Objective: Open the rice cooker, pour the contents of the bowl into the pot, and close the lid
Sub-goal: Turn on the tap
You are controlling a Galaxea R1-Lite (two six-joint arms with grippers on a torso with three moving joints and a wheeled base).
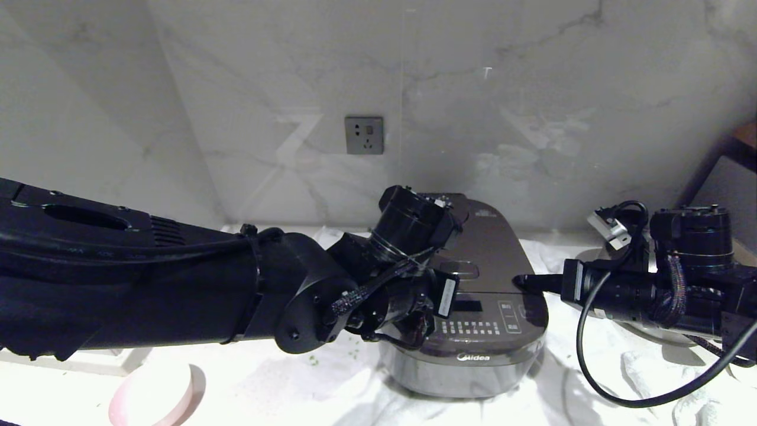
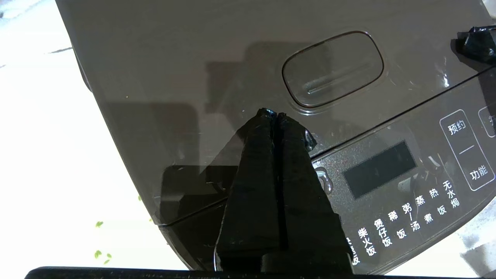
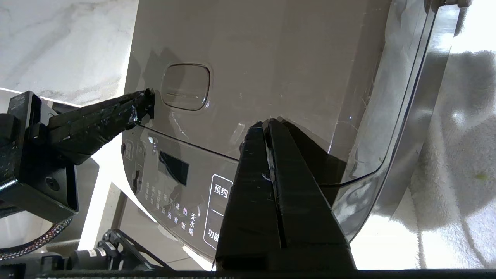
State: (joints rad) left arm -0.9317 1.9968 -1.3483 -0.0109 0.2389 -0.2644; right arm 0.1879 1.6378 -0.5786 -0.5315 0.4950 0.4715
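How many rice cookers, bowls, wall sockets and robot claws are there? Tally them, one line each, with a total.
rice cooker: 1
bowl: 1
wall socket: 1
claws: 2 (left claw, right claw)
Total: 5

- Midea rice cooker (image 1: 473, 296) sits mid-counter on a white cloth (image 1: 591, 378), lid (image 1: 485, 254) down flat, button panel facing near.
- Left arm comes in from the left; the left gripper (image 1: 440, 284) is mostly hidden behind its own wrist, over the lid's left side.
- Right gripper (image 1: 523, 283) reaches in from the right, fingers pressed together, tip at the lid's right front edge.
- Pale pink bowl (image 1: 155, 395) sits near-left, with a few green bits (image 1: 331, 357) scattered on the cloth between it and the cooker.
- Grey wall socket (image 1: 364, 135) on the marble wall behind.
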